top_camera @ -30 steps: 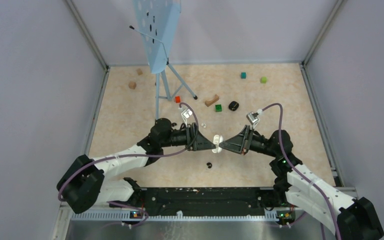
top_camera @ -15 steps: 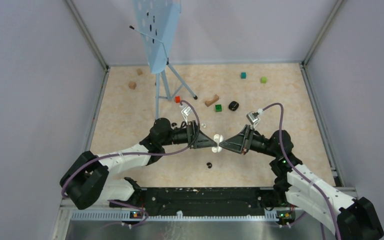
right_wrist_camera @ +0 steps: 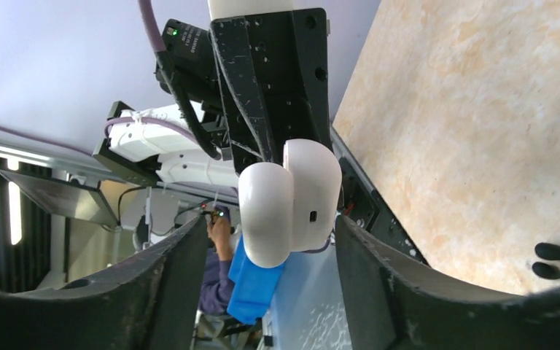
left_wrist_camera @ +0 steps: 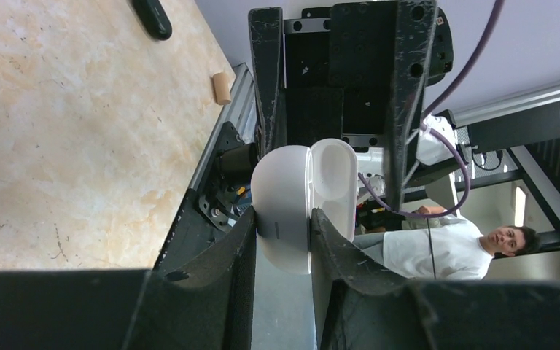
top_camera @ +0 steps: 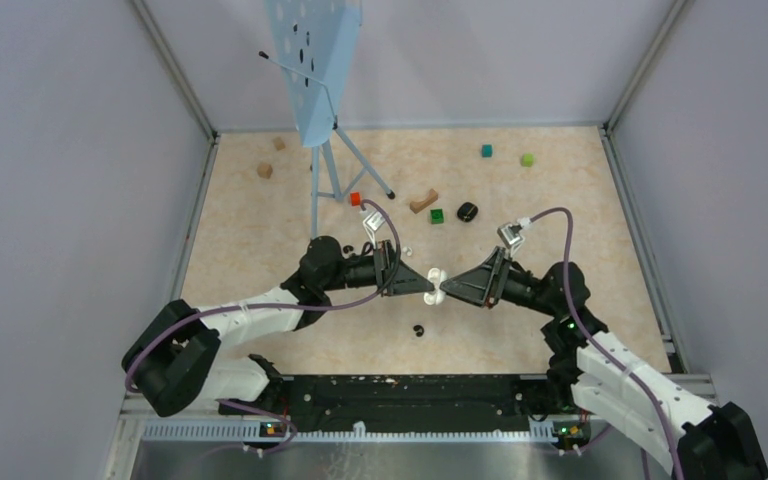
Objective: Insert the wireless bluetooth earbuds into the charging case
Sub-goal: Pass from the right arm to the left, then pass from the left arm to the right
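The main risk is a drop: the case (left_wrist_camera: pixel 284 197) hangs in the air between the two arms, and only the left pincer (left_wrist_camera: pixel 283 220) has it, its fingers pressed on either flank of one rounded half near that half's end. With so little of the shell in the grip, a tilt or a nudge from the other arm could twist the smooth case out and send it to the tabletop (top_camera: pixel 520 200). The right pincer (right_wrist_camera: pixel 270 221) stands wide, with a clear gap to the case on each side, so it bears no load; if it closes off-centre it could push the lid or lever the case loose. The lid looks ajar, and a squeeze across both halves would likely shut it before any bud goes in. Both arms reach inward from the near edge, forearms low and roughly level, wrists turned so the pincers meet tip to tip over the middle of the tabletop. A white speck (top_camera: pixel 406 250) by the left arm and a black piece (top_camera: pixel 418 329) below the pincers may be buds; they are too small to tell.
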You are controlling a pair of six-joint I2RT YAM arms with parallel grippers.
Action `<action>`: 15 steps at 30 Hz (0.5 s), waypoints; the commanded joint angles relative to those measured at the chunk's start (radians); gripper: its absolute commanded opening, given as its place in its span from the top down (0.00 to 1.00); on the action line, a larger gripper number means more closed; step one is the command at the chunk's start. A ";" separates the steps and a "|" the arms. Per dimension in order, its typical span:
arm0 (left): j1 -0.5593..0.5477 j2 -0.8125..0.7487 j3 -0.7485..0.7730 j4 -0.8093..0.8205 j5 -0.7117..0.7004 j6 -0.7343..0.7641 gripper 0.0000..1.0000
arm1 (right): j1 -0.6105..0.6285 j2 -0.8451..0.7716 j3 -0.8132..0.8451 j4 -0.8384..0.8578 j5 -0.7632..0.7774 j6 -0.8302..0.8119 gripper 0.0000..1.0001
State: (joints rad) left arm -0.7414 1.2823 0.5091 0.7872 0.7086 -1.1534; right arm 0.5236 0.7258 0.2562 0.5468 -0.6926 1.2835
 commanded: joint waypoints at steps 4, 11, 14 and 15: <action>-0.004 -0.031 0.013 -0.014 -0.034 0.047 0.78 | 0.007 -0.088 0.065 -0.169 0.087 -0.096 0.30; -0.004 -0.041 0.023 -0.051 -0.038 0.062 0.79 | 0.007 -0.097 0.100 -0.228 0.096 -0.129 0.31; -0.004 -0.047 0.026 -0.070 -0.041 0.072 0.79 | 0.007 -0.104 0.097 -0.242 0.125 -0.127 0.34; -0.004 -0.049 0.030 -0.083 -0.043 0.077 0.79 | 0.008 -0.103 0.097 -0.238 0.126 -0.126 0.35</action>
State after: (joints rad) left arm -0.7414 1.2716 0.5091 0.7074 0.6792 -1.1110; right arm 0.5236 0.6361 0.3042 0.3229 -0.6006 1.1793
